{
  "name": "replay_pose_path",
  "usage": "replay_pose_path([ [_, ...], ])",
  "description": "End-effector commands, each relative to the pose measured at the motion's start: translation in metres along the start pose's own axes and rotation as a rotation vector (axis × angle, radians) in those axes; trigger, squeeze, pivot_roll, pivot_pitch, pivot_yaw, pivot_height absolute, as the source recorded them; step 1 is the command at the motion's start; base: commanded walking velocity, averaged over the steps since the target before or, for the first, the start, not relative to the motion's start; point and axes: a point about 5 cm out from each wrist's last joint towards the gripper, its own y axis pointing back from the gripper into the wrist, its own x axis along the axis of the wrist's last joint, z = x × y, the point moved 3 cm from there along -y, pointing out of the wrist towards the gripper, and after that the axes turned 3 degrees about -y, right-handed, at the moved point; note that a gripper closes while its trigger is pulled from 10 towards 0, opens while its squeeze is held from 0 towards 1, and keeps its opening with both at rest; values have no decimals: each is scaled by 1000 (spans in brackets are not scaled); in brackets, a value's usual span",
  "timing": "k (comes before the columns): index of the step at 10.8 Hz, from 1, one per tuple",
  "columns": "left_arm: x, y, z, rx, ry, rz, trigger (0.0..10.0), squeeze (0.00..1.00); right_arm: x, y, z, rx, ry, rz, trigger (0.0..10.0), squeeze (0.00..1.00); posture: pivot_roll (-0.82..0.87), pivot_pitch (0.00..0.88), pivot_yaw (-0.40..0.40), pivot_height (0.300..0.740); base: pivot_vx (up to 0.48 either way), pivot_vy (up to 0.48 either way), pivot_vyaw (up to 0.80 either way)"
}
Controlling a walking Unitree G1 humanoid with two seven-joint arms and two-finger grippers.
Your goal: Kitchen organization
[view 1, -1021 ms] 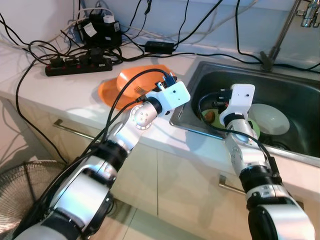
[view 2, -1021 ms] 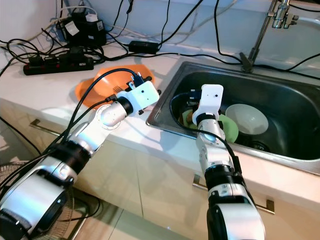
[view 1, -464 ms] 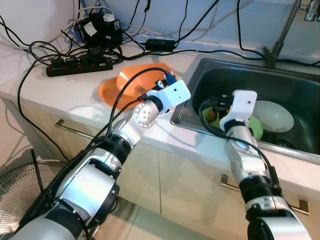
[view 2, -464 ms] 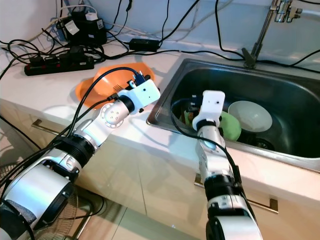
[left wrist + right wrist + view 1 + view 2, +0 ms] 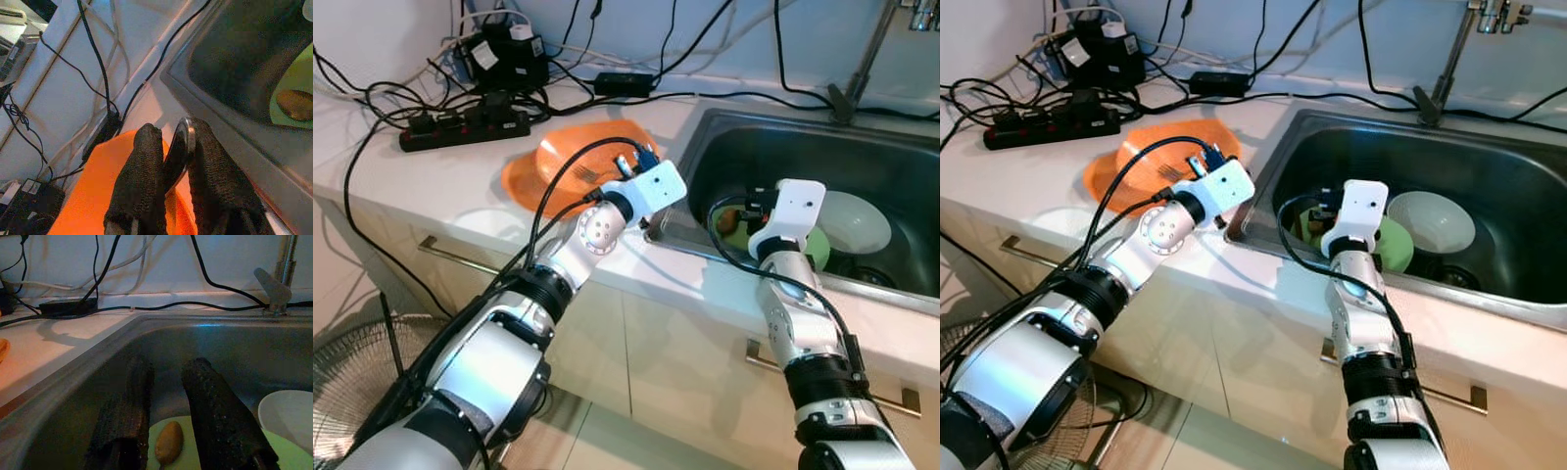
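My left gripper (image 5: pixel 173 133) hovers by the left rim of the steel sink (image 5: pixel 700 132), above the edge of an orange bowl (image 5: pixel 582 157) that sits on an orange plate (image 5: pixel 524 186). It is shut on a thin dark item with a rounded edge (image 5: pixel 182 147), seen edge-on. My right gripper (image 5: pixel 168 366) is open inside the sink, just above a green plate (image 5: pixel 816 251) that carries a spoon. A white bowl (image 5: pixel 857 220) lies beside the green plate.
A black power strip (image 5: pixel 460 127) and tangled cables lie at the back left of the white counter (image 5: pixel 431 176). The tap (image 5: pixel 862 59) rises behind the sink. Below are cabinet fronts with handles (image 5: pixel 460 257) and a floor fan (image 5: pixel 342 382).
The head view has shifted a little. Both grippers stay about where they were, the left at the sink's rim and the right over the green plate.
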Motion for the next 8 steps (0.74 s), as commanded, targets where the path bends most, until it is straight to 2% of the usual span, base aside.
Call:
replay_pose_path([
  [1,6,-3,-9,23,-13,15,0,0,-10,6,0,-7,0,-41,10000,0,93,78,107,740,0,0,0],
  [3,8,-4,-16,52,-20,22,0,0,-11,7,-1,-12,-5,-46,10000,0,97,73,107,740,0,0,0],
  [6,17,-4,-37,131,-49,60,0,0,-10,5,-6,-2,-11,-50,10000,0,107,58,102,740,0,0,0],
  [8,33,-2,-51,181,-151,138,0,0,-8,1,-7,4,-14,-47,10000,0,114,44,97,740,0,0,0],
])
